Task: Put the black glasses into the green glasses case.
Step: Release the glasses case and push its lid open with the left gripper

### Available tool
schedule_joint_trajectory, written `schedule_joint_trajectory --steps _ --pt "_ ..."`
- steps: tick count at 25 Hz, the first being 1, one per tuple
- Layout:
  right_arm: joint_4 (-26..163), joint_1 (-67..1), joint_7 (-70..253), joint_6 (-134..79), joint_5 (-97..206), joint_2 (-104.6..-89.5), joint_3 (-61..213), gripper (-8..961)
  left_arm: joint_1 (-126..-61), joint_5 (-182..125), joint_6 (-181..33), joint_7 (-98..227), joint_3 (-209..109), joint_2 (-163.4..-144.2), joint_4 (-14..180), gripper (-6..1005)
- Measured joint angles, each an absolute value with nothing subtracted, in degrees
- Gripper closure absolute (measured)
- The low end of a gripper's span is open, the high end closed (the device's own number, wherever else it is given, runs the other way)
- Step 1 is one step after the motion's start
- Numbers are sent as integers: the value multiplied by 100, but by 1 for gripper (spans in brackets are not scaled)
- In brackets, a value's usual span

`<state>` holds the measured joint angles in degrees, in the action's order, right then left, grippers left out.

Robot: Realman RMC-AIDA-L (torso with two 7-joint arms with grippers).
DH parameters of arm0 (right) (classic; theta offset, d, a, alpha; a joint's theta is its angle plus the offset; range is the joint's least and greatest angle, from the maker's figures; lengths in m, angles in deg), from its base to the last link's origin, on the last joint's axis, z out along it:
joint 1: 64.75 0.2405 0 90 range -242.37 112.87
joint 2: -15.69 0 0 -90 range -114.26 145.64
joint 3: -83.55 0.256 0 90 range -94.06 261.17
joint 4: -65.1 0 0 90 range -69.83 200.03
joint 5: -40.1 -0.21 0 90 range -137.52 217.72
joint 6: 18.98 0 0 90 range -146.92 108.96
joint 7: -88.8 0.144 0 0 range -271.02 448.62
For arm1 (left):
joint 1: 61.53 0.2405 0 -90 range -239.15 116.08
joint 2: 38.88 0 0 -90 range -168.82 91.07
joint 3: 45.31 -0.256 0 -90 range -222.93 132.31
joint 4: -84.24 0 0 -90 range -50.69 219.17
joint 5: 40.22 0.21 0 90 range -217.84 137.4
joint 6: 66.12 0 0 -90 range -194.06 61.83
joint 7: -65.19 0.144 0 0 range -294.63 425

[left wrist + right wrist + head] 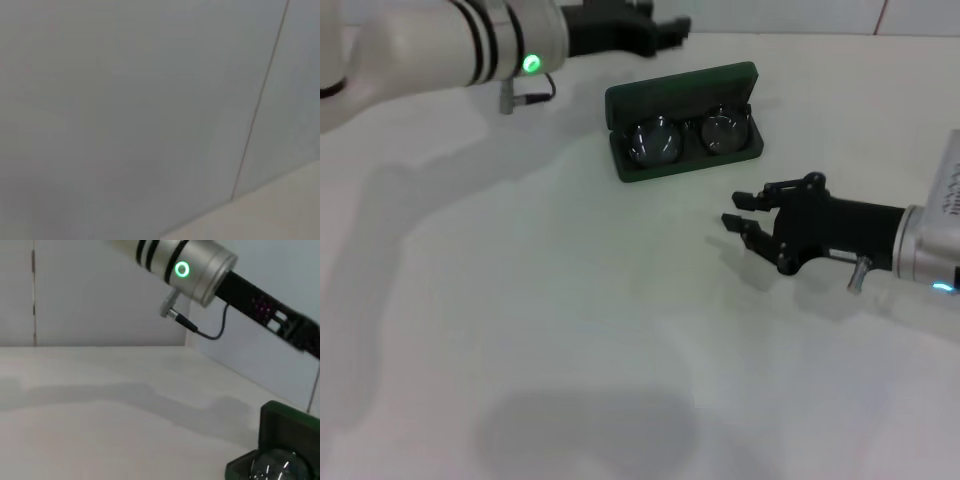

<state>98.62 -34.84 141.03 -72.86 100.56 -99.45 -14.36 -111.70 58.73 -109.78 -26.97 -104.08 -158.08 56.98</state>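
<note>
The black glasses (686, 137) are already lying lenses-up inside the green glasses case (682, 122), lid standing open behind them, so placement looks done. The right gripper (745, 212) is hovering just off the table (520, 330) near the case's front corner, fingers spread and holding nothing (likely clear of the case to avoid nudging it). The left gripper (665, 30) is sitting raised behind the case at the far edge; can't tell its opening, and it appears to be carrying nothing.

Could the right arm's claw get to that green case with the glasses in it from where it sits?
Probably yes. The right claw, open, rests near the green glasses case, with only bare table between them.
</note>
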Motion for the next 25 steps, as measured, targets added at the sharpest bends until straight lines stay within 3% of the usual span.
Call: schedule_joint_trajectory --steps 25 --pt "9794 -3544 14094 -7327 10356 -9979 -1486 714 -11283 7100 -10340 -3256 -11795 -15866 5420 429"
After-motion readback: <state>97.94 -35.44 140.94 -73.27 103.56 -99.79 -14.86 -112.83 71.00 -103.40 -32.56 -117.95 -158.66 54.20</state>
